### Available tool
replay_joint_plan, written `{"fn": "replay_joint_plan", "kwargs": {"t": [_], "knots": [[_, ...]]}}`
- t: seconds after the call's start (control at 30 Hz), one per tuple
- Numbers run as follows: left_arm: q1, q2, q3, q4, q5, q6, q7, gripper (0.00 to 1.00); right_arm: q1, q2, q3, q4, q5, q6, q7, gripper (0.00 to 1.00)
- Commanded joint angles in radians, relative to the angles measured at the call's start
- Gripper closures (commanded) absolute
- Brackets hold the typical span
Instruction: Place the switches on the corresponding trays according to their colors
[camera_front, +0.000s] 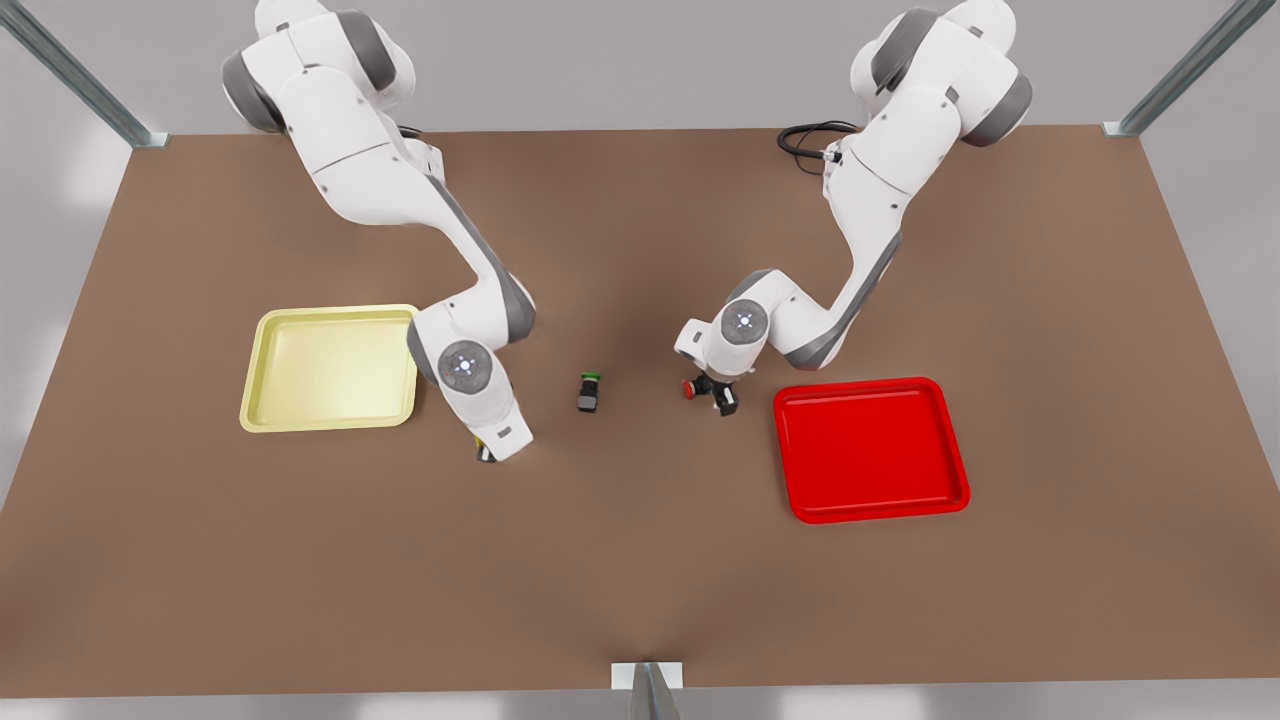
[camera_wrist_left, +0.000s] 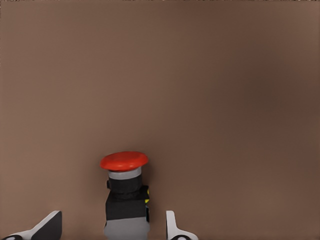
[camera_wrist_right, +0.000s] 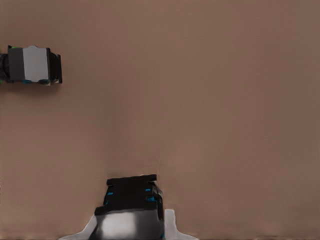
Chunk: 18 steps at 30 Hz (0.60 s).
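Note:
The red-capped switch (camera_wrist_left: 125, 192) lies on its side on the table between the open fingers of my left gripper (camera_wrist_left: 112, 227), with gaps on both sides. This gripper (camera_front: 712, 392) belongs to the arm at the front view's right, and the red cap (camera_front: 689, 388) shows just beside it, left of the red tray (camera_front: 860, 384). My right gripper (camera_front: 487, 452), on the arm at the front view's left, is low on the table right of the pale yellow tray (camera_front: 330, 312). It (camera_wrist_right: 131, 227) is shut on a dark switch body (camera_wrist_right: 132, 195) with a speck of yellow (camera_front: 483, 441).
A green-capped switch (camera_front: 589, 392) lies on the brown table between the two grippers; the right wrist view catches it (camera_wrist_right: 31, 65) farther off. Both trays hold nothing. Metal frame posts stand at the table's corners and front edge.

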Motion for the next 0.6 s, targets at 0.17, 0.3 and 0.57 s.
{"fn": "replay_joint_plan", "kwargs": {"t": [0.17, 0.3, 0.57], "knots": [[-0.005, 0.008, 0.000, -0.002, 0.000, 0.008, -0.002, 0.01, -0.027, -0.128, -0.161, -0.162, -0.001, -0.083, -0.235, 0.49], [-0.003, 0.013, 0.000, -0.011, 0.001, 0.025, -0.002, 0.01, -0.077, -0.236, -0.213, -0.366, -0.002, -0.075, -0.370, 0.49], [-0.002, 0.013, 0.002, -0.025, 0.006, 0.045, 0.000, 0.22, -0.120, -0.225, -0.261, -0.418, -0.001, -0.109, -0.439, 0.00]]}}
